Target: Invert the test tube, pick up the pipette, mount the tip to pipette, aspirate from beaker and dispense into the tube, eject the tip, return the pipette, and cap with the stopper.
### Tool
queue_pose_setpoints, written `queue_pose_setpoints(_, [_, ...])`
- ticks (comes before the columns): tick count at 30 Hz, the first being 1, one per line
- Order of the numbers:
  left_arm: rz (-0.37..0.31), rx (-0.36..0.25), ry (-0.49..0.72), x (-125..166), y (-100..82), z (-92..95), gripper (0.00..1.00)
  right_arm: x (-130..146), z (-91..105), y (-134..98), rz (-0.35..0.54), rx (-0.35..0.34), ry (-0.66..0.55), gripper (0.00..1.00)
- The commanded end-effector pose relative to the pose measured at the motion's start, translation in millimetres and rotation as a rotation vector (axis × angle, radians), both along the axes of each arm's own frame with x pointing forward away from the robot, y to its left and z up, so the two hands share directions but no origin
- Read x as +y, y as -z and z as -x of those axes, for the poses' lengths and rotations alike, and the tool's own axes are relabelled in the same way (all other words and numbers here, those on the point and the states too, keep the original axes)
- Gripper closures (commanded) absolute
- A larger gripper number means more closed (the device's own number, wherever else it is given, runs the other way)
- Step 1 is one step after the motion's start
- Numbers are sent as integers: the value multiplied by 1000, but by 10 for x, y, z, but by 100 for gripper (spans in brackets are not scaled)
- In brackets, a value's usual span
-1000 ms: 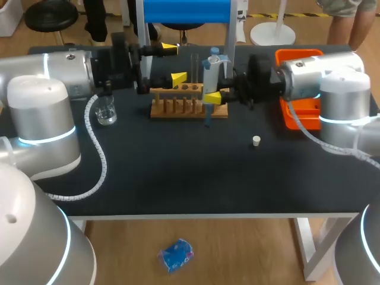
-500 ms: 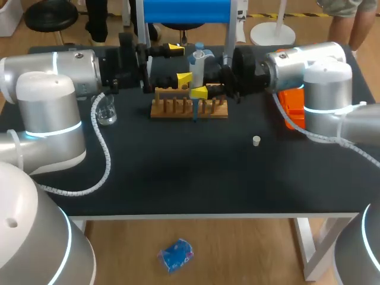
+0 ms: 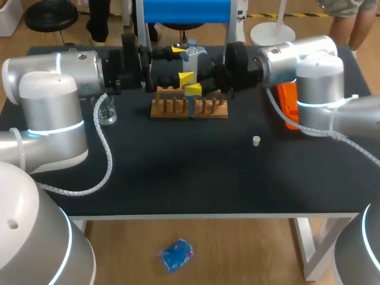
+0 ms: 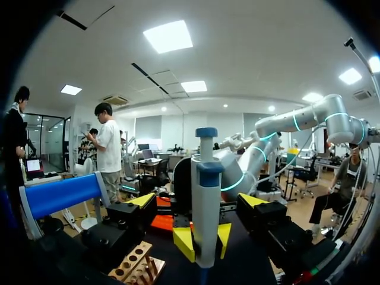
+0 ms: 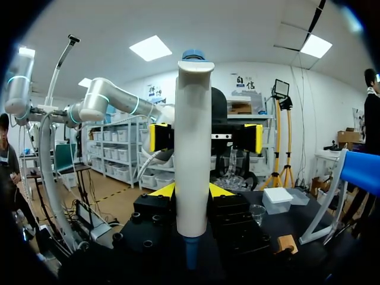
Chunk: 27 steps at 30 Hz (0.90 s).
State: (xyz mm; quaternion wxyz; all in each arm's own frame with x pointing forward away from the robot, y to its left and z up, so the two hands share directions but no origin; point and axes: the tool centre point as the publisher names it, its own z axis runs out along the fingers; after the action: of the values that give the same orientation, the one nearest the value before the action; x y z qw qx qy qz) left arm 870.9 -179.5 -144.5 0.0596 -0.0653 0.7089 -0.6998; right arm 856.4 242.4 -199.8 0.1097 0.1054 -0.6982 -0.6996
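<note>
Pipette [image 3: 191, 59], a white plastic barrel with a blue plunger knob on top, stands upright in the air on the near side of the wooden rack [image 3: 189, 109]. It is clamped from two sides between the yellow-tipped fingers of my right gripper [image 5: 190, 191]. Its blue lower end points down at the table in front of the rack.

Under everything lies the black table [image 3: 178, 172], with the rack near the middle of its far edge. My silver left arm [image 3: 59, 71] comes in from the rack's left and my silver right arm [image 3: 297, 56] from its right, so the two wrists face each other in front of the rack.

My left gripper [image 4: 197, 200] hangs in front of the rack at the height of the pipette's upper barrel. Its two fingers are spread wide and grip nothing, and the pipette stands just ahead of them.

To the rack's right, partly behind my right arm, sits an orange plastic tray [image 3: 289, 102]. To the rack's left, a little apart, stands a small clear glass beaker [image 3: 107, 113]. A tiny white stopper [image 3: 256, 141] lies on the table toward me and to the right of the rack, well apart from it.
</note>
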Motion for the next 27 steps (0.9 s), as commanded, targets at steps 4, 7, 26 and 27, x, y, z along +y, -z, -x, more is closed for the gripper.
queue_pose_setpoints(4, [3,2,9,-25,21,-13,10,43,-33,-3,5,3,-9,100])
queue_pose_setpoints(7, [5,2,10,-28,24,-15,22,48,-37,0,5,5,-10,100])
queue_pose_setpoints(26, [13,2,9,-20,36,-28,52,47,-56,38,-2,17,-3,100])
queue_pose_setpoints(27, [13,1,9,-20,36,-28,54,47,-56,39,-2,17,-3,100])
